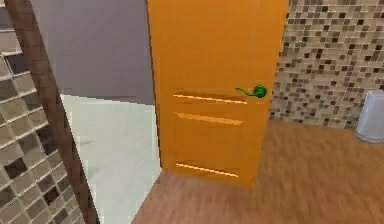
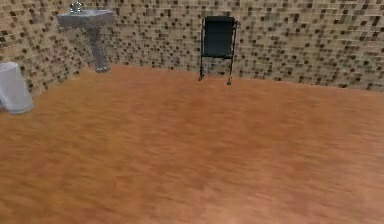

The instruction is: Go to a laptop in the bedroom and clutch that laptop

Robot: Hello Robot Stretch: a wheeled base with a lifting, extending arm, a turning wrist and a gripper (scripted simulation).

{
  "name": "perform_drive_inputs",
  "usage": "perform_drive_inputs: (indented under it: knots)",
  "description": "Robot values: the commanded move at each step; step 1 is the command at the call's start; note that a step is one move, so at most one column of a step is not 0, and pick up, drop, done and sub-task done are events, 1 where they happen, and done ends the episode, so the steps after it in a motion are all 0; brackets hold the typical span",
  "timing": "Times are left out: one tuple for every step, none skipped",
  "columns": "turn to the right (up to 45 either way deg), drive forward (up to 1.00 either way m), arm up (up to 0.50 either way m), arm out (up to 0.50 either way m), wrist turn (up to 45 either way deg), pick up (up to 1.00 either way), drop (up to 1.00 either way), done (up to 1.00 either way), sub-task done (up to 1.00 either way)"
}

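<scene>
Straight ahead in the forward view, an orange door [image 1: 215, 60] with a green handle [image 1: 256, 93] stands beside an opening onto a pale floor [image 1: 110, 140]. Location of the laptop: cannot be told. State of the gripper: cannot be told. At the arm side view's top left, a pedestal sink [image 2: 88, 18] stands against the mosaic wall [image 2: 300, 40]; its contents cannot be made out. A white rounded fixture [image 2: 12, 88] stands nearby on the wooden floor [image 2: 200, 150].
</scene>
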Motion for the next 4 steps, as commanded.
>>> perform_drive_inputs:
  knots:
    - [0.0,1.0,0.0,0.0,0.0,0.0,0.0,0.0,0.0]
    - [-45.0,0.0,0.0,0.0,0.0,0.0,0.0,0.0,0.0]
    - [-36.0,0.0,0.0,0.0,0.0,0.0,0.0,0.0,0.0]
    - [0.0,0.75,0.0,0.0,0.0,0.0,0.0,0.0,0.0]
